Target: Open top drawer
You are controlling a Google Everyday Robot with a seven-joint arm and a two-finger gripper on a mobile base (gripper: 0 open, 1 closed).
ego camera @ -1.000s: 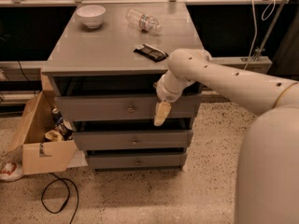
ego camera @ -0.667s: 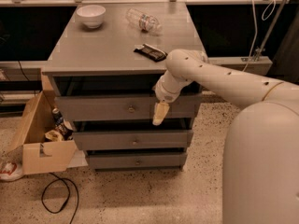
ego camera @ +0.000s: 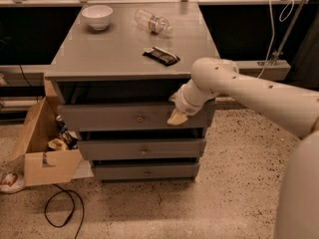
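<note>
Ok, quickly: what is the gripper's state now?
The gripper: partly open; it is at the top drawer front, right of the knob.

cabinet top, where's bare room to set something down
The cabinet top is bare front left, in front of the bowl, left of the snack packet. Bowl and bottle crowd the back. The gripper is at the top drawer front.

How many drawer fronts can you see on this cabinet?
3, stacked: the top drawer, with the gripper at its right side; the middle drawer below it; the bottom drawer nearest the floor. None seems hidden.
</note>
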